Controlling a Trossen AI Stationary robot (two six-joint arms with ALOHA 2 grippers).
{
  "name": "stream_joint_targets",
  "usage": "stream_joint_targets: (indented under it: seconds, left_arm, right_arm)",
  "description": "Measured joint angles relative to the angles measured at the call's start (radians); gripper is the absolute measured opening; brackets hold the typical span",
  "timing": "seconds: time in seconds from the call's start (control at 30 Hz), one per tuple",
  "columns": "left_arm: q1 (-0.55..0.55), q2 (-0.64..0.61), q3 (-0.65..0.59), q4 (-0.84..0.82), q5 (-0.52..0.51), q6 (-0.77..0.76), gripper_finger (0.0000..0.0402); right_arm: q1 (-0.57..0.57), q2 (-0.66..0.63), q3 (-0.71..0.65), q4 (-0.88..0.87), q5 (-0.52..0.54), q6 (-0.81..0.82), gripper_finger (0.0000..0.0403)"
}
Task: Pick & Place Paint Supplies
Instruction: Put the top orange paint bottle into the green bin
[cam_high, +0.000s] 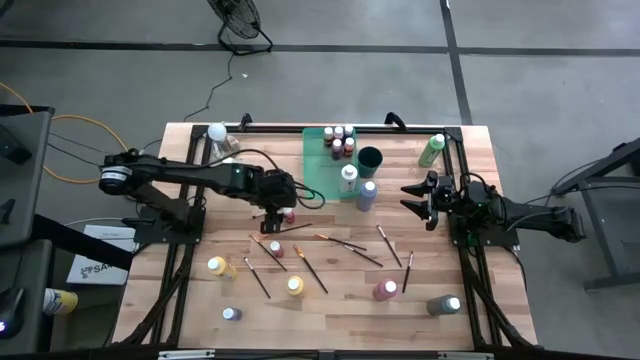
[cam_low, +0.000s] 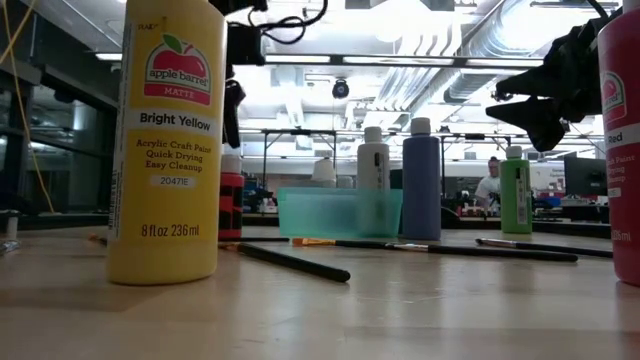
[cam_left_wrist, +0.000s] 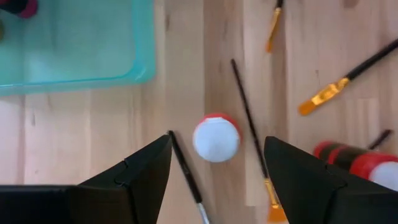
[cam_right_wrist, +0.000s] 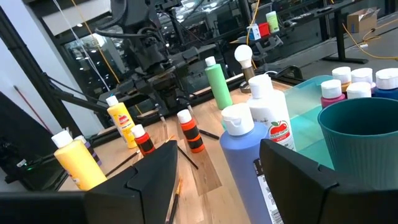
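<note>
A small red paint bottle with a white cap (cam_left_wrist: 216, 138) stands upright on the wooden table (cam_high: 330, 300), just in front of the teal tray (cam_left_wrist: 74, 43). My left gripper (cam_left_wrist: 217, 142) hovers open above it, pointing steeply down, one finger on either side of the cap without touching it; the high view shows the gripper (cam_high: 283, 205) over the bottle (cam_high: 289, 214). Thin paintbrushes (cam_high: 340, 242) and more bottles (cam_high: 295, 286) lie scattered on the near half of the table. My right gripper (cam_high: 408, 197) waits open and level at the table's right side.
The teal tray (cam_high: 322, 170) holds several small bottles (cam_high: 338, 140); a dark cup (cam_high: 370, 157), a white bottle (cam_high: 348, 178), a blue bottle (cam_high: 366, 195) and a green bottle (cam_high: 432, 150) stand nearby. A red bottle (cam_left_wrist: 354, 163) stands beside my left gripper. A clear object with a white ball top (cam_high: 217, 132) stands far left.
</note>
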Motion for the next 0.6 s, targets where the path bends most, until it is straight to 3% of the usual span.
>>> stream_joint_targets:
  seconds: [0.6]
  left_arm:
    - [0.037, 0.078, 0.000, 0.017, 0.062, 0.100, 0.0250]
  right_arm:
    - [0.000, 0.005, 0.000, 0.000, 0.000, 0.000, 0.0223]
